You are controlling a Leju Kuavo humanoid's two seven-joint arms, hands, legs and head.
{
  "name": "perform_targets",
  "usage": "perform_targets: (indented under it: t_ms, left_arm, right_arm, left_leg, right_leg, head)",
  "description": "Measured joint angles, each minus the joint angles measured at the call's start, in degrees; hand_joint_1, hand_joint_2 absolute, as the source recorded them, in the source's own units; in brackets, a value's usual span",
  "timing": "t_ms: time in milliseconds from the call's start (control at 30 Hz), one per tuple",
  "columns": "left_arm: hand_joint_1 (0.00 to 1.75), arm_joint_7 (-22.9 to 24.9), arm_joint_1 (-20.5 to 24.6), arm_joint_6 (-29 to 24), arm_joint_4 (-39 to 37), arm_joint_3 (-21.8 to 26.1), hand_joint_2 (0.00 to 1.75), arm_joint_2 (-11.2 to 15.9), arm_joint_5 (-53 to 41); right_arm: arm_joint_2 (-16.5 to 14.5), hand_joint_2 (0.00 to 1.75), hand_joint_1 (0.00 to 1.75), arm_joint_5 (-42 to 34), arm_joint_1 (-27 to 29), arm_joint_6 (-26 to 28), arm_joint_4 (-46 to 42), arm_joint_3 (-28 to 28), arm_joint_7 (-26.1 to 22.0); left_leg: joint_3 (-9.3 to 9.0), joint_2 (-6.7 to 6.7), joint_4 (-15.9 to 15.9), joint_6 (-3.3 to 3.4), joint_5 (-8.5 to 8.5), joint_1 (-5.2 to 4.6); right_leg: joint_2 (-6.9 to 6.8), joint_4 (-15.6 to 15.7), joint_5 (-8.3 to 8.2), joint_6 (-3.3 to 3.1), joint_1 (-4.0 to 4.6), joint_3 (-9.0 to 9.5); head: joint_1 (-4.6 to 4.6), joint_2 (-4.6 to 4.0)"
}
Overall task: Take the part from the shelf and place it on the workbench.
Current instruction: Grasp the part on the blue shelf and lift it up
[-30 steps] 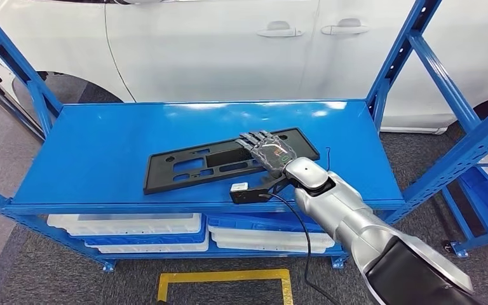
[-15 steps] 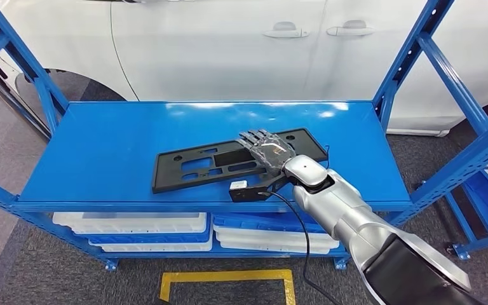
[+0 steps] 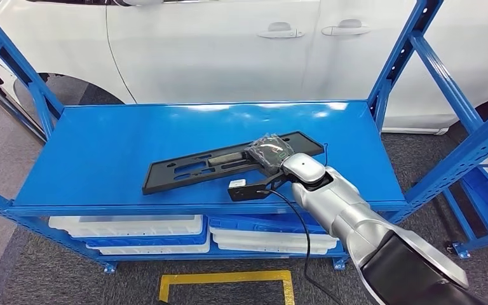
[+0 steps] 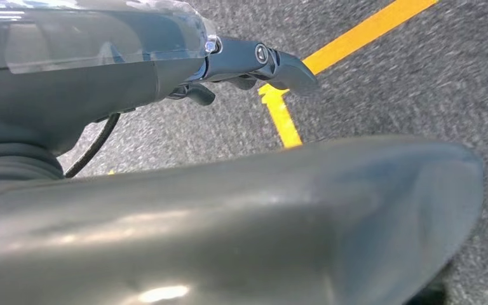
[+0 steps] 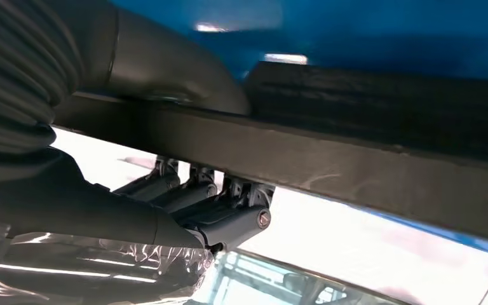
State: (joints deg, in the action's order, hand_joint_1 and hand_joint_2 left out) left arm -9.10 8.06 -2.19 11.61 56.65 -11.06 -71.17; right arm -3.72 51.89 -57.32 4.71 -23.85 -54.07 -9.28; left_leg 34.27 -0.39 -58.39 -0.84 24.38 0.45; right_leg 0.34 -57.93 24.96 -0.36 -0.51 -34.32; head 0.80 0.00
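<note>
One long flat black plastic part with cut-outs is now gripped at its near edge by the right hand, whose fingers, flat on top half a second ago, have been curled around it; it remains on the blue metal shelf, apparently tilting up, so lifting seems begun.

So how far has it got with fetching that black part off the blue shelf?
Early days. Done: the right hand has reached the black plastic panel and closed on its near edge; the right wrist view shows the thumb on one face and the fingers on the other. In hand: that edge looks tipped up, while the left end rests on the blue shelf. Left: lift it clear, carry it to the workbench and set it down.
</note>
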Motion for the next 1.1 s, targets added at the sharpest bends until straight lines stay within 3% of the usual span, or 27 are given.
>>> perform_targets:
  t_ms: [133, 200, 267, 300, 333, 367, 433, 500, 600, 667, 700, 767, 800, 833, 867, 967, 1033, 1100]
  left_arm:
    - [0.00, -0.2, 0.1, 0.1, 0.0, 0.0, 0.00, 0.0, 0.0]
    - [0.00, -0.3, 0.2, 0.2, 0.0, 0.0, 0.00, -0.1, 0.0]
    - [0.00, -0.3, 0.2, 0.2, 0.0, 0.0, 0.00, 0.0, 0.0]
    - [0.00, -0.3, 0.2, 0.2, 0.0, 0.0, 0.00, 0.0, 0.0]
    - [0.00, -0.3, 0.2, 0.2, 0.0, 0.0, 0.00, 0.0, 0.0]
    - [0.00, -0.3, 0.2, 0.2, 0.0, 0.0, 0.00, 0.0, 0.0]
    - [0.00, -0.4, 0.2, 0.2, 0.0, 0.0, 0.00, -0.1, 0.0]
    - [0.00, -0.5, 0.1, 0.3, 0.0, 0.0, 0.00, -0.1, 0.0]
    - [0.00, -0.6, 0.1, 0.3, 0.0, 0.0, 0.00, -0.1, 0.1]
    - [0.00, -0.7, 0.0, 0.3, 0.0, 0.0, 0.00, 0.0, 0.2]
    - [0.00, -0.7, 0.0, 0.3, 0.0, 0.0, 0.00, 0.0, 0.3]
    - [0.00, -0.8, -0.1, 0.3, 0.0, 0.0, 0.00, 0.0, 0.4]
    - [0.00, -0.9, -0.1, 0.2, 0.0, 0.0, 0.00, 0.0, 0.5]
    - [0.00, -0.9, -0.2, 0.2, 0.0, 0.0, 0.00, 0.0, 0.5]
    - [0.00, -1.0, -0.3, 0.2, 0.0, 0.0, 0.00, 0.1, 0.5]
    - [0.00, -1.2, -0.3, 0.1, 0.0, 0.0, 0.00, 0.2, 0.6]
    - [0.00, -1.4, -0.3, 0.0, 0.0, 0.0, 0.00, 0.3, 0.7]
    - [0.00, -1.4, -0.2, -0.1, 0.0, 0.0, 0.00, 0.3, 0.9]
  right_arm:
    - [0.0, 1.75, 1.75, 0.0, -0.1, 0.1, 0.1, 0.0, -0.3]
    - [0.0, 1.75, 1.75, 0.0, -0.1, 0.2, 0.1, 0.0, -0.4]
    - [0.1, 1.75, 1.75, 0.0, 0.1, 0.4, 0.2, 0.0, -0.5]
    - [0.1, 1.75, 1.75, 0.0, 0.4, 0.7, 0.2, 0.0, -0.7]
    - [0.1, 1.75, 1.75, 0.0, 0.5, 0.9, 0.3, 0.0, -0.8]
    - [0.1, 1.75, 1.75, 0.0, 0.6, 1.3, 0.3, 0.0, -1.0]
    - [0.2, 1.75, 1.75, -0.1, 0.5, 2.2, 0.3, 0.2, -1.7]
    - [0.4, 1.75, 1.75, -0.3, 0.4, 3.1, -0.1, 0.4, -2.8]
    - [1.1, 1.75, 1.75, -0.7, 0.4, 3.8, -1.5, 0.9, -4.3]
    - [1.8, 1.75, 1.75, -1.1, 0.1, 3.8, -3.3, 1.4, -5.1]
    - [2.3, 1.75, 1.75, -1.5, -0.1, 3.5, -4.7, 1.6, -5.6]
    - [3.7, 1.75, 1.75, -2.6, -1.0, 2.3, -8.2, 2.1, -6.5]
    - [4.6, 1.75, 1.75, -3.3, -1.5, 1.4, -10.1, 2.3, -6.8]
    - [5.5, 1.75, 1.75, -3.9, -2.1, 0.6, -11.9, 2.5, -7.1]
    - [6.3, 1.75, 1.75, -4.5, -2.7, -0.2, -13.8, 2.7, -7.3]
    - [8.5, 1.75, 1.75, -6.9, -4.9, -1.9, -19.3, 3.5, -8.0]
    - [9.7, 1.75, 1.75, -9.3, -6.5, -3.4, -22.7, 4.1, -8.2]
    - [10.8, 1.75, 1.75, -12.8, -7.3, -5.4, -25.8, 4.7, -8.7]
  left_leg:
    - [-0.37, 0.00, 1.1, 1.55, -0.18, -0.03]
    - [-0.50, 0.08, 1.5, 2.21, -0.45, 0.11]
    - [-0.42, 0.10, 1.5, 2.47, -0.46, 0.01]
    - [-0.40, 0.10, 1.5, 2.50, -0.45, -0.04]
    - [-0.39, 0.08, 1.4, 2.49, -0.42, -0.06]
    - [-0.40, 0.05, 1.3, 2.45, -0.38, -0.07]
    - [-0.37, -0.03, 0.9, 2.19, -0.19, -0.15]
    - [-0.14, -0.08, 0.5, 1.73, 0.02, -0.34]
    - [0.13, -0.06, 0.4, 0.84, 0.09, -0.34]
    - [0.88, 0.00, -1.3, 0.14, 1.49, -0.19]
    - [1.96, 0.03, -3.8, -0.20, 3.06, -0.09]
    - [5.46, 0.06, -11.7, -0.75, 6.85, 0.11]
    - [7.04, 0.06, -15.0, -0.92, 7.90, 0.20]
    - [7.82, 0.07, -16.5, -1.00, 7.89, 0.27]
    - [7.45, 0.07, -15.5, -1.00, 6.64, 0.32]
    - [2.42, 0.07, -4.4, -0.47, 0.84, 0.30]
    - [0.53, 0.04, -0.3, 0.20, 0.01, 0.08]
    - [0.32, -0.03, 0.2, 0.88, 0.25, 0.05]
  right_leg:
    - [-0.02, -0.5, 0.53, 1.26, -0.09, -0.26]
    - [-0.04, -5.3, 3.45, 1.57, -0.19, -2.40]
    - [-0.05, -13.4, 7.02, 1.76, -0.21, -6.25]
    - [-0.05, -16.2, 7.78, 1.82, -0.23, -7.62]
    - [-0.06, -16.7, 7.34, 1.81, -0.23, -7.90]
    - [-0.06, -14.8, 5.85, 1.72, -0.23, -7.00]
    - [-0.08, -6.8, 2.00, 1.29, -0.15, -3.09]
    - [-0.06, -1.3, 0.21, 0.87, 0.06, -0.57]
    - [0.03, -0.3, -0.01, 0.18, 0.21, -0.43]
    - [0.01, 0.0, -0.26, -0.43, -0.03, -0.35]
    - [-0.01, 0.1, -0.34, -0.65, -0.16, -0.31]
    - [-0.06, 0.1, -0.31, -0.83, -0.18, -0.33]
    - [-0.10, 0.1, -0.27, -0.84, -0.17, -0.31]
    - [-0.13, 0.1, -0.23, -0.82, -0.17, -0.27]
    - [-0.13, 0.0, -0.17, -0.76, -0.18, -0.22]
    - [0.06, -0.2, 0.10, -0.32, -0.11, -0.11]
    - [0.18, -0.2, 0.14, 0.22, 0.06, -0.31]
    - [0.16, -0.1, 0.10, 0.86, 0.17, -0.40]
  head:
    - [0.00, 0.00]
    - [0.00, 0.00]
    - [-0.01, 0.00]
    - [-0.01, 0.00]
    - [-0.01, 0.00]
    - [-0.01, 0.00]
    - [-0.01, 0.00]
    - [-0.01, 0.00]
    - [0.00, 0.00]
    - [0.01, 0.00]
    - [0.01, 0.00]
    - [0.01, 0.00]
    - [0.01, 0.00]
    - [0.01, 0.00]
    - [0.01, 0.00]
    - [0.01, 0.00]
    - [0.01, 0.00]
    - [0.00, 0.00]
